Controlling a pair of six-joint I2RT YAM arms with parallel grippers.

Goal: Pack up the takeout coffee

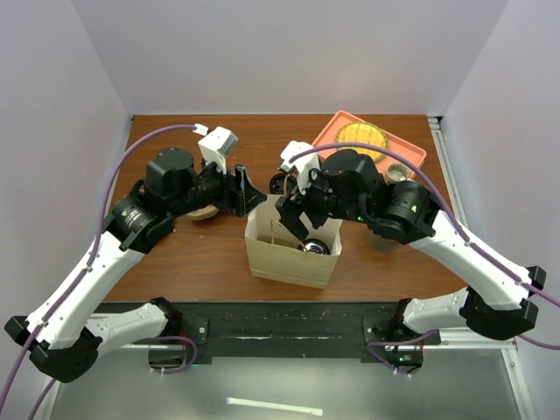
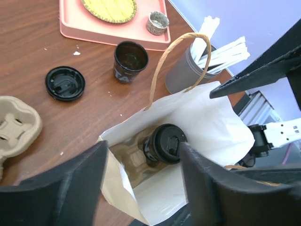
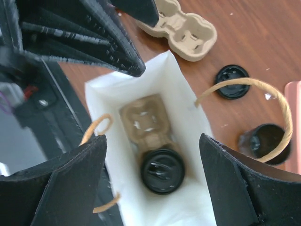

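Black lidless cup (image 2: pixel 130 60) and loose lid (image 2: pixel 65 83) stand near the bag (image 2: pixel 207 117) holding takeout coffee (image 2: pixel 165 143).

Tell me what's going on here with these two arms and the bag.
Two robot arms are packing takeout coffee. A lidded cup sits in a carrier at the bottom of the bag. The left gripper and right gripper both hover open at the bag's mouth, holding nothing. Out on the table, an open cup stands with a loose lid and a spare carrier nearby.
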